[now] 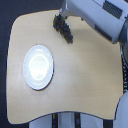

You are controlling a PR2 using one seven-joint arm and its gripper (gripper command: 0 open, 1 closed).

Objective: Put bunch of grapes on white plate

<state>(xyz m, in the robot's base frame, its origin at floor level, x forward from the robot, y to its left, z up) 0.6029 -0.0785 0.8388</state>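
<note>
The bunch of grapes (64, 29) is a dark elongated cluster lying on the wooden table (85, 70) near its far edge. My arm (59, 20) comes in from the right of the exterior view to just above the upper end of the bunch. Its fingers are out of sight, so I cannot tell whether they are open or shut on the bunch. The white plate (38, 66) is round and glossy, sits at the exterior view's left on the table, and holds nothing. The grapes lie well apart from it, up and to the right.
The grey-white arm (95, 15) stretches across the top right of the view. The robot's body (122, 60) shows along the right edge, and a pale base lies below the table's near edge.
</note>
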